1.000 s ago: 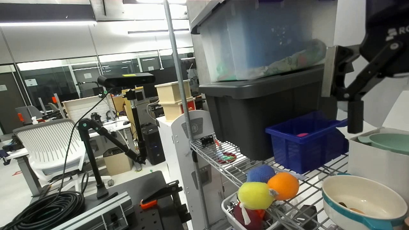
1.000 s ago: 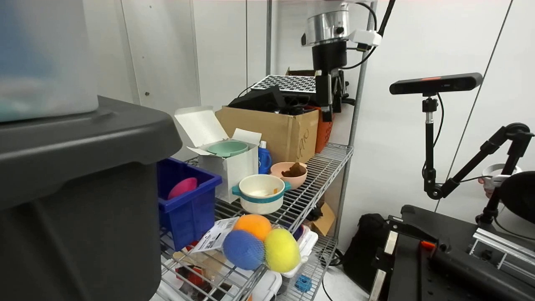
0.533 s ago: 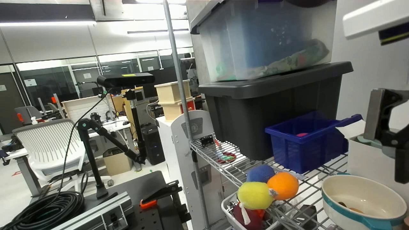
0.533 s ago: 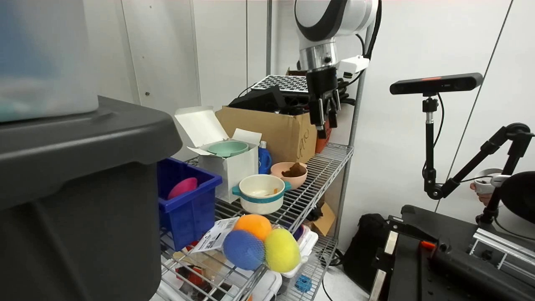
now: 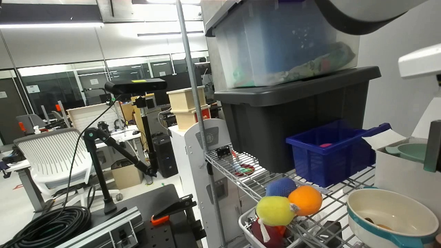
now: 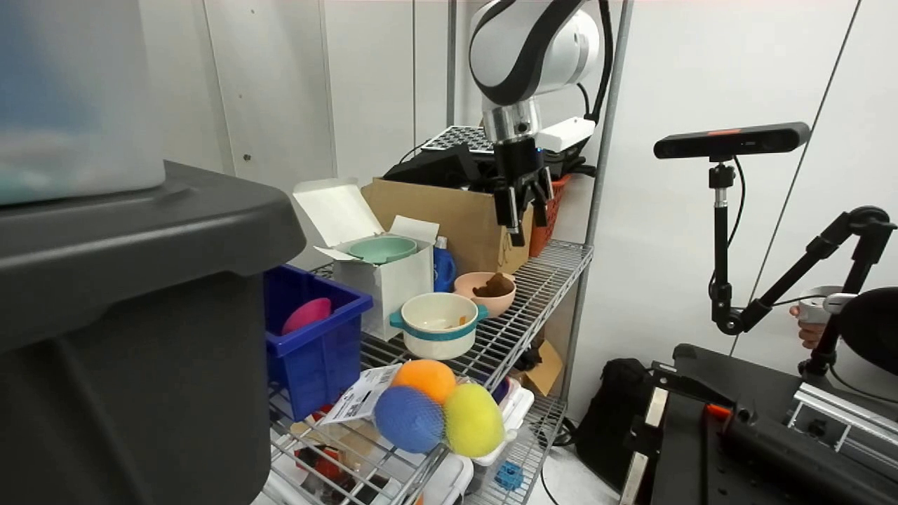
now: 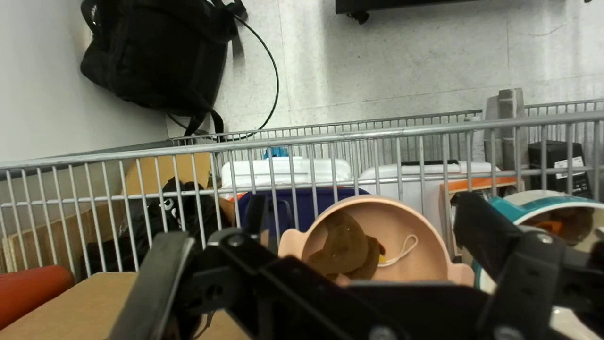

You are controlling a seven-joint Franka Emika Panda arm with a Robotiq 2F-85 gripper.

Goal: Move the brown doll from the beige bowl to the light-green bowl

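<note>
Two fingers (image 7: 479,231) stand apart, higher than the beige bowl (image 7: 424,241); the brown doll (image 7: 347,245) lies in it, below them and nearer one — best centre over its body, then lower straight down before closing

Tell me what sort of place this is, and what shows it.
Most likely a robotics lab: a robot arm hangs over a wire shelf, a bar-shaped camera is mounted nearby, and an office chair stands farther back.
</note>
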